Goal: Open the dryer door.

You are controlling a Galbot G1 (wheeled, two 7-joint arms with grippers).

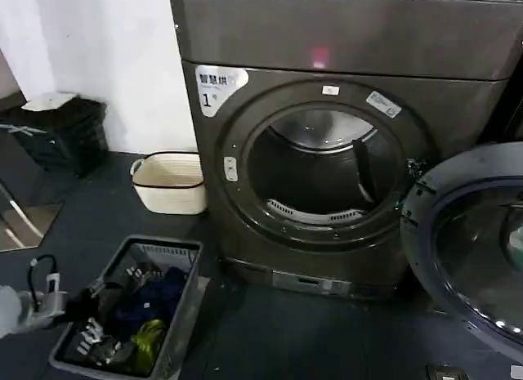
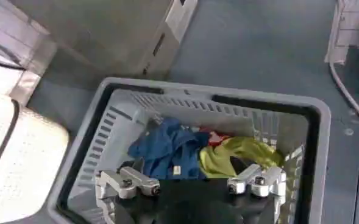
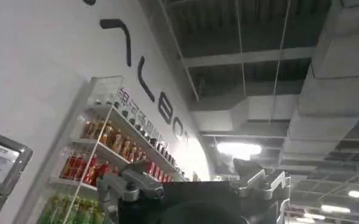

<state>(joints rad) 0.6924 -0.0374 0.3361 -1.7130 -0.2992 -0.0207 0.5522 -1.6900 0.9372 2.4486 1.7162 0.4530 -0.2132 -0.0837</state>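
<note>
**Desk:** Where do you stand with the dryer (image 1: 343, 151) at this moment?

**Floor:** Your dryer door (image 1: 470, 241) already hangs swung out on the robot's right of the machine, hinged at that edge, with the round drum hole bare. Judged from that, the opening looks done or nearly so.

**Desk:** And your arms?

**Floor:** Your left gripper (image 2: 194, 182) hovers low over the grey laundry basket (image 2: 313, 115), fingers spread wide and empty, above blue and yellow-green clothes. In the head view it sits near the basket's outer side, well apart from the door. A cream tub (image 1: 167, 180) stands beside the dryer. Your right gripper (image 3: 194, 185) points up at the ceiling, fingers wide, nothing between them.

**Desk:** If you must push the door wider, how will it handle?

**Floor:** Expect a big, stiff, fairly heavy disc that swings freely on its hinge. The glass and shiny ring look slippery, so take the outer rim on the free edge, or press the dull inner face
</note>
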